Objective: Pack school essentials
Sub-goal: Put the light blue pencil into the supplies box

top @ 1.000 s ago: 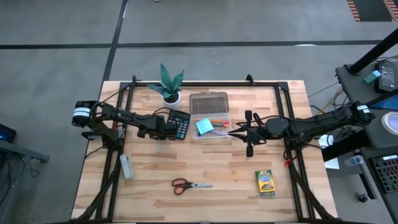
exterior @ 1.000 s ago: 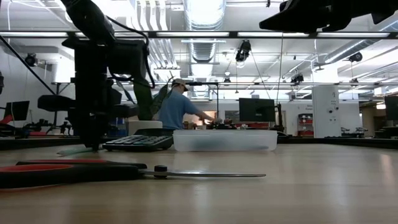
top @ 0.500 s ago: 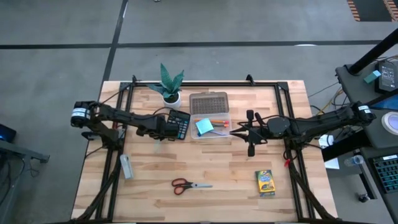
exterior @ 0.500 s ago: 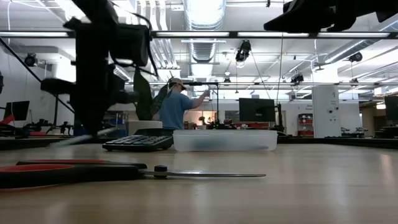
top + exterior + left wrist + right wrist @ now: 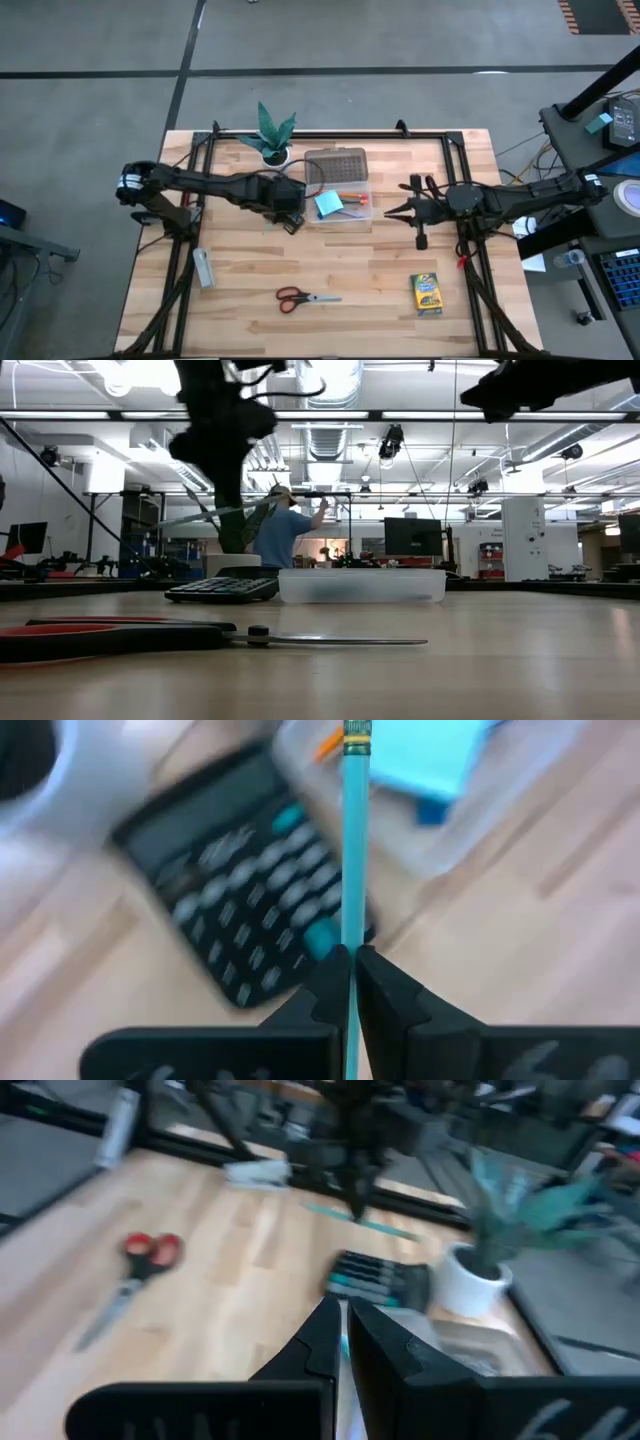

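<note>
Wooden plank table (image 5: 330, 270), light butcher-block top, dark metal frame rails running across it. Far edge, left of centre: potted green plant (image 5: 272, 133) in a white pot. Just right of it, clear plastic box (image 5: 338, 187). Black calculator (image 5: 222, 589) beside the box's left end. Left side, toward the near edge: small grey object (image 5: 204, 268), kind unclear. Near centre: red-handled scissors (image 5: 306, 296), blades pointing right. Near right: yellow-green crayon box (image 5: 427, 294), lying flat.
</note>
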Motion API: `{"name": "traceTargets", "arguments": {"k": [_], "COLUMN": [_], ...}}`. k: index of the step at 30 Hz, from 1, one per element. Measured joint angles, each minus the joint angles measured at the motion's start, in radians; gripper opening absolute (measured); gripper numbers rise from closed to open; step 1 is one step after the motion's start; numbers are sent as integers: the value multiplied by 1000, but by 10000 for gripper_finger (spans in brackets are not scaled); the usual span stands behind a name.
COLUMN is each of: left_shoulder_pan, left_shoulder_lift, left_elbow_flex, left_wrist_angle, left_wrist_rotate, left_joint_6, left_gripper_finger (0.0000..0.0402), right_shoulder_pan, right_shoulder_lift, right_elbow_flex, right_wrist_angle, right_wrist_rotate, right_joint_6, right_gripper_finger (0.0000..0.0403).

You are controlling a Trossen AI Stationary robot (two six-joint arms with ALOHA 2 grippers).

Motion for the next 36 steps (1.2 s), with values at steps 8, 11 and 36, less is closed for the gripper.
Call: {"name": "traceTargets", "arguments": {"k": [8, 11, 36], "left_shoulder_pan": [5, 10, 134], "left_shoulder_lift": [191, 271, 581], "left_elbow_flex": [204, 295, 570], "left_wrist_angle": [62, 65, 155], "left_wrist_rotate": [-8, -13, -96], "left_joint_6": [352, 482, 1006], "left_gripper_finger": [1, 1, 0], "right_shoulder_pan": [72, 113, 222], "right_shoulder_lift": [-81, -104, -139], "right_elbow_flex": [-63, -77, -88], "right_wrist_angle": [12, 12, 16], "right_wrist_rotate": [-30, -31, -22], "right_joint_6": [41, 41, 117], "right_gripper_finger": [12, 12, 12]}}
